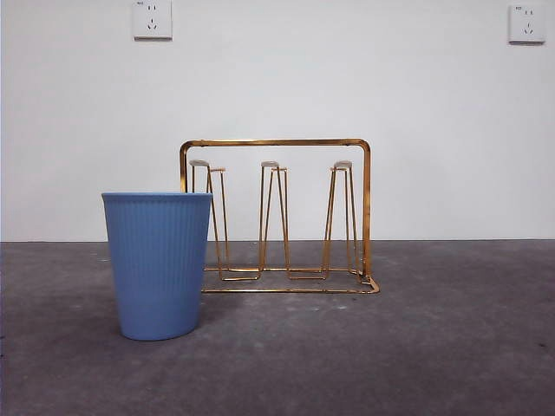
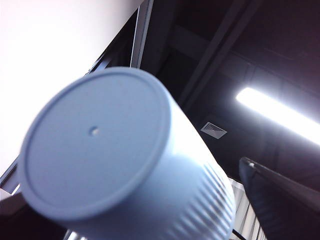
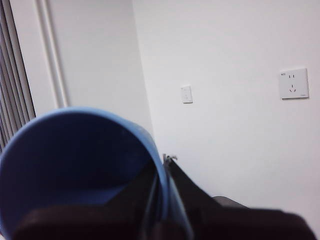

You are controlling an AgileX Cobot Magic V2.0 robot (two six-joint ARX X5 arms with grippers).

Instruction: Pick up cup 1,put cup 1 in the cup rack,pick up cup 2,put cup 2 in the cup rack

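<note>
A plain white wall [image 1: 347,87] stands behind a grey table [image 1: 434,347]. On the table, the gold wire cup rack [image 1: 276,142] is upright, and every one of its prongs is bare. A blue ribbed cup on the table [image 1: 158,264] stands mouth up in front of the rack's left end, overlapping it from the front camera; whether the two touch cannot be told.

Neither arm appears in the front view, so both are judged to be raised out of it. The right gripper [image 3: 162,167] is closed on the rim of a raised cup [image 3: 65,165], one jaw inside the wall and one outside, with the mouth facing the wrist camera and the wall beyond. The left wrist camera is filled by a cup seen from below [image 2: 95,145], its base toward the lens and the ceiling behind. The left gripper [image 2: 260,185] shows just beside it, but it is open and does not grip that cup. Two sockets [image 1: 152,19] sit high on the wall.

No cup is racked yet. One pick-up looks done; both placements remain.
</note>
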